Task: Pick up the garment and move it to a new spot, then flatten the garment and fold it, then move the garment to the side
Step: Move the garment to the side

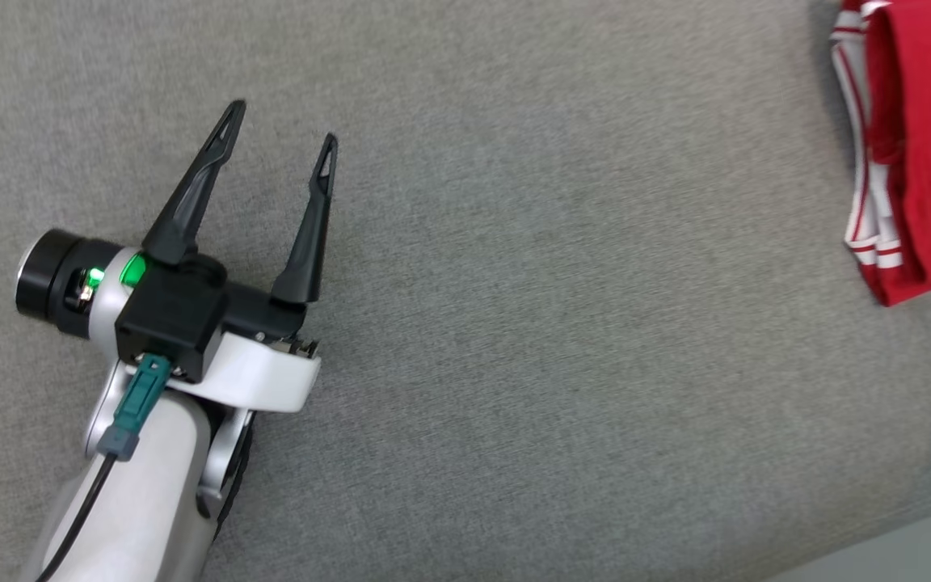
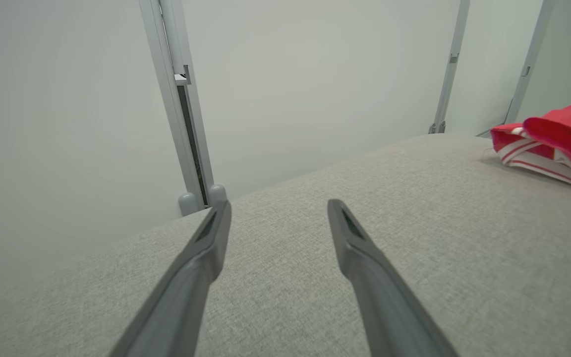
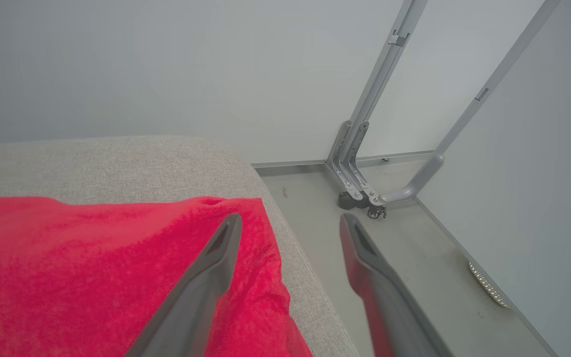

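**Left gripper [image 1: 282, 122] idle over bare fabric, folded garment [image 1: 926, 145] at the right edge**

Spread and empty, the left gripper hangs over the bare grey fabric of the worktop [image 1: 554, 323], well apart from the red garment with white stripes. The garment lies folded at the worktop's right side, so the step in hand looks like the last one: settling it at the side.

The right gripper [image 3: 291, 216] is also spread and pinches nothing. One finger is over the red cloth and the other over the floor [image 3: 414, 258] past the worktop's rounded edge. Whether a finger touches the cloth I cannot tell.

To finish well, the right arm should lift straight off the fold without snagging the top layer. Any further nudge should go inward, since the cloth sits close to the drop. The left arm can keep out of the way.

The head view shows the striped hem stacked under the plain red layer. The right wrist view shows how near the garment's corner lies to the worktop's edge, with metal frame posts [image 3: 360, 163] beyond. The left wrist view shows the pile's height from the side.
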Controlling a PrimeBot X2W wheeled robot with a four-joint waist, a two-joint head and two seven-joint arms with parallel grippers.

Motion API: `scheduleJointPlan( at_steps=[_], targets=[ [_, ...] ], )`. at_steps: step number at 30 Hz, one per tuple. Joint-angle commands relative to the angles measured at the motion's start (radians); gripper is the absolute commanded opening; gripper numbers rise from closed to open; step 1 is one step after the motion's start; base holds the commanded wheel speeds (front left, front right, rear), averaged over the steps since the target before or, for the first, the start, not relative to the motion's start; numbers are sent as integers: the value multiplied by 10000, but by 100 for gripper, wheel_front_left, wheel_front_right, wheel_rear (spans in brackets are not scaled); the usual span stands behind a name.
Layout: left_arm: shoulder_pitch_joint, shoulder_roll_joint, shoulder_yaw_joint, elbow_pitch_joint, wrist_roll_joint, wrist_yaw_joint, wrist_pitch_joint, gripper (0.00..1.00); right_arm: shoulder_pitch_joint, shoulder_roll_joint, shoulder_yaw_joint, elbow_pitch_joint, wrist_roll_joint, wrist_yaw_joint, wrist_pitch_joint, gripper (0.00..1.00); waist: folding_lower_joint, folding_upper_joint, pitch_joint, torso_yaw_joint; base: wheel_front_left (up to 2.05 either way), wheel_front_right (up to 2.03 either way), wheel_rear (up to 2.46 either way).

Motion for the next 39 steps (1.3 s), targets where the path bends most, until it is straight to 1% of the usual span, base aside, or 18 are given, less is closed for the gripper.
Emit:
scheduleJointPlan(
  at_steps=[1,5,10,13,14,15,19,22,23,24,27,31,35,39],
  targets=[
    [244,72,119,105,-100,89,-124,100,554,87,-508,-467,-327,-21,-51,100,0,-1,-573,-248,0,0,0],
    [840,133,224,353,-295,193,-257,100,1720,601,-2176,-2128,-1171,-21,-52,100,0,-1,-1271,-458,0,0,0],
    [1548,-41,328,539,-630,400,-415,100,3698,1835,-3830,-4258,-2557,-21,-43,100,0,-1,-2047,-476,0,0,0],
    [1921,-143,457,632,-844,566,-550,100,4797,2737,-4423,-5468,-3233,-21,-40,100,0,-1,-2457,-354,0,0,0],
    [2039,-168,508,653,-902,617,-582,100,5165,3016,-4515,-5809,-3443,-20,-39,100,0,-1,-2600,-291,0,0,0],
    [2039,-168,508,653,-902,617,-582,100,5165,3016,-4515,-5809,-3443,-20,-39,100,0,-1,-2600,-291,0,0,0],
    [2457,-299,649,748,-1159,740,-754,100,6373,3944,-4659,-6947,-4114,-20,-38,100,0,-1,-3154,130,0,0,0],
    [2733,-412,762,838,-1329,844,-858,100,7068,4478,-4564,-7650,-4436,-18,144,100,0,-1,-3565,567,0,0,0],
    [2929,-468,825,903,-1431,918,-912,100,7468,4737,-4506,-8096,-4637,-18,356,100,0,-1,-3836,893,0,0,0],
    [3039,-484,872,912,-1458,957,-952,100,7636,4891,-4468,-8303,-4628,-18,489,100,0,-1,-3932,1060,0,0,0],
    [3359,-539,968,1050,-1593,1012,-1010,100,8124,5215,-4428,-8807,-4799,-18,852,100,0,-1,-4313,1610,0,0,0],
    [3873,-532,1140,1196,-1723,1134,-1079,100,8723,5463,-4448,-9367,-5096,-20,1257,100,0,-1,-4794,2167,0,0,0],
    [4428,-478,1292,1365,-1864,1142,-1095,100,9282,5641,-4482,-9755,-5369,-17,1618,100,0,-1,-5312,2450,0,0,0],
    [4873,-371,1383,1553,-1962,1053,-1128,100,9821,5802,-4522,-10079,-5543,-17,1936,100,0,-1,-5788,2552,0,0,0]
  ],
)
